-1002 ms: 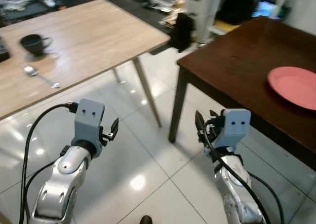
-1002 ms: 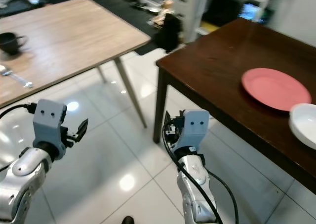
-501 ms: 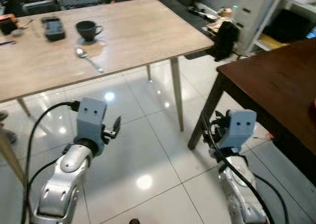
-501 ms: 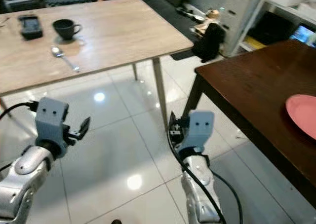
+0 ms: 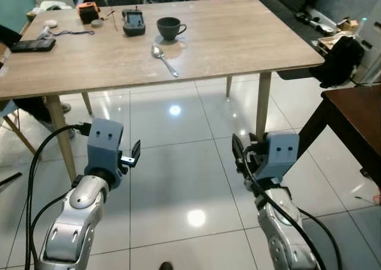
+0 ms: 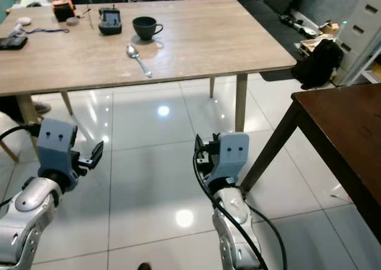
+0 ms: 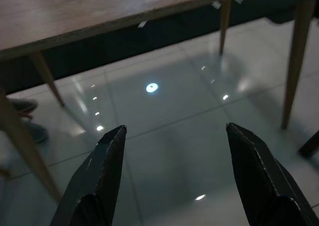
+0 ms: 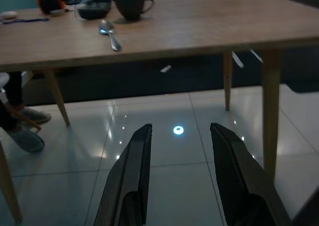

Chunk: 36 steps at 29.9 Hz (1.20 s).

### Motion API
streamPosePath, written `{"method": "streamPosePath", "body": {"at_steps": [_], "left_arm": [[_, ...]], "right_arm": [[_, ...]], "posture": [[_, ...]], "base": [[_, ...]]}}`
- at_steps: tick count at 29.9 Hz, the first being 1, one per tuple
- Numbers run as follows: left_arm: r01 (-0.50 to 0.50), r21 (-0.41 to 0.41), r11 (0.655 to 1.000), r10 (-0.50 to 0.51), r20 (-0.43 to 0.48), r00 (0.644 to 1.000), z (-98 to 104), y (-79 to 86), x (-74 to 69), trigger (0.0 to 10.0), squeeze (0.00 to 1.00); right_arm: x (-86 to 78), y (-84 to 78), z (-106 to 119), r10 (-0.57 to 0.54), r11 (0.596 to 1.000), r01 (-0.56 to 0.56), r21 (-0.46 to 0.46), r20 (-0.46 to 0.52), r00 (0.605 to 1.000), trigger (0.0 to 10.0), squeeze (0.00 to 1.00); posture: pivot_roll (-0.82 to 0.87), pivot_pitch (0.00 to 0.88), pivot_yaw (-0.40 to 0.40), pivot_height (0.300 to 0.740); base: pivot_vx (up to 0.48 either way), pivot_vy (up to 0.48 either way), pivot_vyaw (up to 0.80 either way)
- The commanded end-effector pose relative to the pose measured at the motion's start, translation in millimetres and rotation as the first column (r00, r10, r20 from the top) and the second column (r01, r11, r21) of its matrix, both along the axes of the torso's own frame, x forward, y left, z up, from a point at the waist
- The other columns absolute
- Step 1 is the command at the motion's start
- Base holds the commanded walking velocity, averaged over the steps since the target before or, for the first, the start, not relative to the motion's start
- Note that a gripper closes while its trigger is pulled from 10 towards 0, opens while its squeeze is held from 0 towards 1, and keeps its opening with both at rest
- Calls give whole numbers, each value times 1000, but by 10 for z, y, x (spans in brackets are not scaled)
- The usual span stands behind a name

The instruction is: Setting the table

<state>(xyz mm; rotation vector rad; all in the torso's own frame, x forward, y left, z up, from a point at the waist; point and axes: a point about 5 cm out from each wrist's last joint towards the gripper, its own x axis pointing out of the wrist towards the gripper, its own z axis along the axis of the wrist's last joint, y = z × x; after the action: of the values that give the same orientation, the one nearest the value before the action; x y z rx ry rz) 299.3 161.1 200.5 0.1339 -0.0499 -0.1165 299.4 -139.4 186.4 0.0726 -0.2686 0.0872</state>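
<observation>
From my head views, the cup point(image 5: 169, 28) and spoon point(image 5: 164, 59) lie on the light table point(image 5: 250, 38), well ahead of both tools. If I reach from here, I judge I would fall short or clip the table edge.

Left wrist view: my left tool point(image 7: 175, 173) gapes wide, empty, over floor.

Right wrist view: my right tool point(image 8: 180, 173) stands narrower yet parted, holding nothing.
</observation>
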Motion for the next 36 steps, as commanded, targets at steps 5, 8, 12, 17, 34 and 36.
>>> {"method": "streamPosePath", "body": {"at_steps": [5,8,12,17,34,36], "left_arm": [[-36,-4,999,36,-17,999,-69,57,-3,10000,0],[-43,-5,999,43,-19,999,-75,64,1,10000,0],[-47,-7,999,47,-18,999,-74,71,4,10000,0],[-43,-7,999,43,-17,999,-72,68,3,10000,0],[4,13,1000,-4,29,1000,20,16,-16,10000,0],[9,16,1000,-9,34,999,29,6,-14,10000,0]], "right_arm": [[-39,119,-37,50,999,-50,-1,-14,999,10000,0],[-48,131,-39,58,998,-58,-3,-14,998,10000,0],[-49,126,-43,58,998,-58,-2,-17,998,10000,0],[-49,119,-41,52,999,-52,-2,-17,999,10000,0],[28,-36,140,-11,1000,12,-26,50,999,10000,0],[40,-46,162,-12,999,15,-38,62,998,10000,0]], "posture": [[82,196,58,740],[82,196,58,740],[82,197,57,740],[82,197,57,740],[85,194,59,740],[87,191,61,740]], "base": [[152,0,145],[461,0,0],[461,0,0],[461,0,0],[461,0,0],[461,0,0]]}}
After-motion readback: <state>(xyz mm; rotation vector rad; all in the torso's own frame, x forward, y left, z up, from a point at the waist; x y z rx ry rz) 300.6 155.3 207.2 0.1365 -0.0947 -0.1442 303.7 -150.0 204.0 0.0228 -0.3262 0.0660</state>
